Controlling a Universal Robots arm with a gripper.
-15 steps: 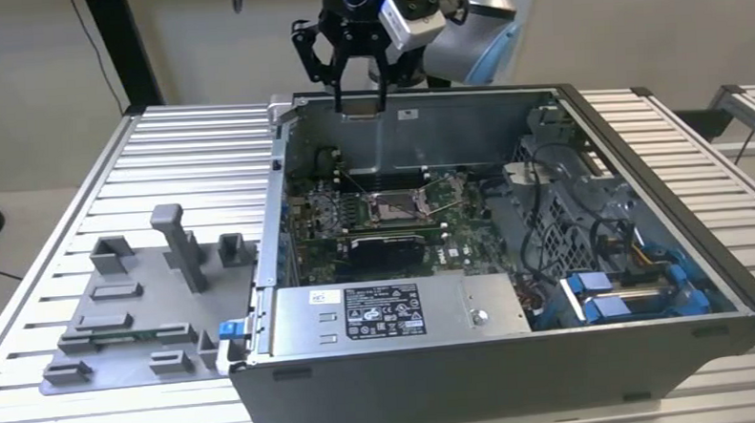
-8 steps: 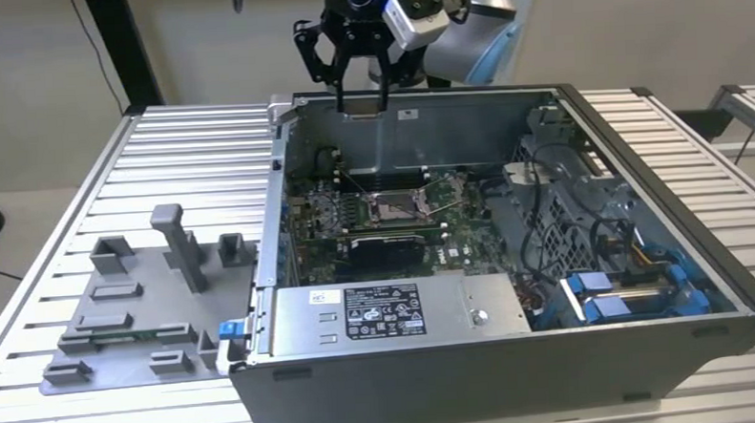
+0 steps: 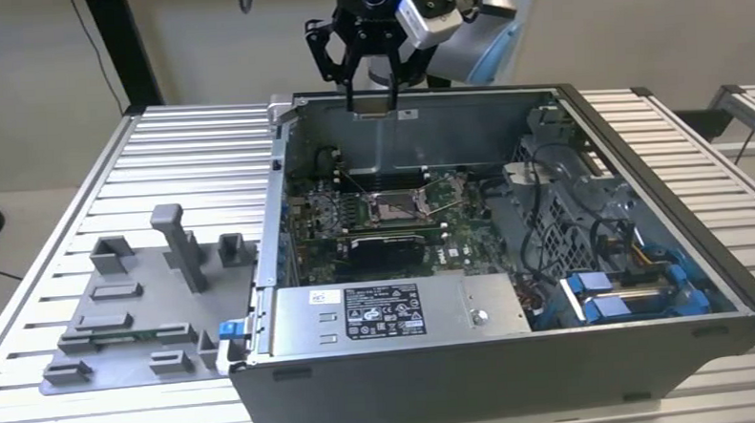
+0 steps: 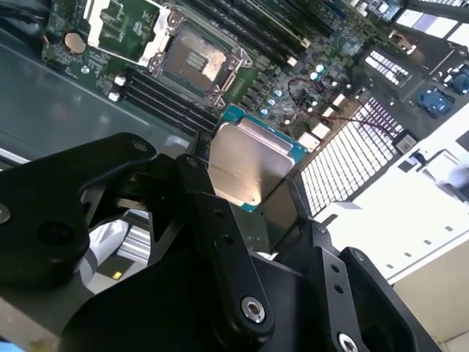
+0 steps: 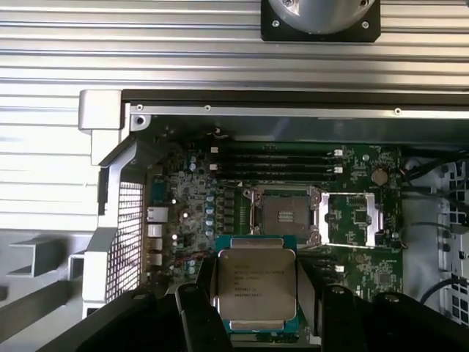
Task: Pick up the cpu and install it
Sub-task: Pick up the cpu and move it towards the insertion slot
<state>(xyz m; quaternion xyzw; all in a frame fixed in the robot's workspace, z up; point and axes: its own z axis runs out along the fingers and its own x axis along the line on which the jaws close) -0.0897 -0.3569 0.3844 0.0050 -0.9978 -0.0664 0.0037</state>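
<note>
Clamped by its edges in the gripper (image 3: 373,102): the cpu (image 5: 256,290), pale top showing. Hanging at top centre of the exterior view, above the computer case's (image 3: 487,369) back wall, well apart from the socket (image 3: 393,207).

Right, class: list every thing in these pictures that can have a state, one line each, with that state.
cpu: held in the gripper, up over the open case, not installed.
gripper: shut on the cpu.
socket: empty, uncovered.
computer case: panel off, inside exposed.
</note>
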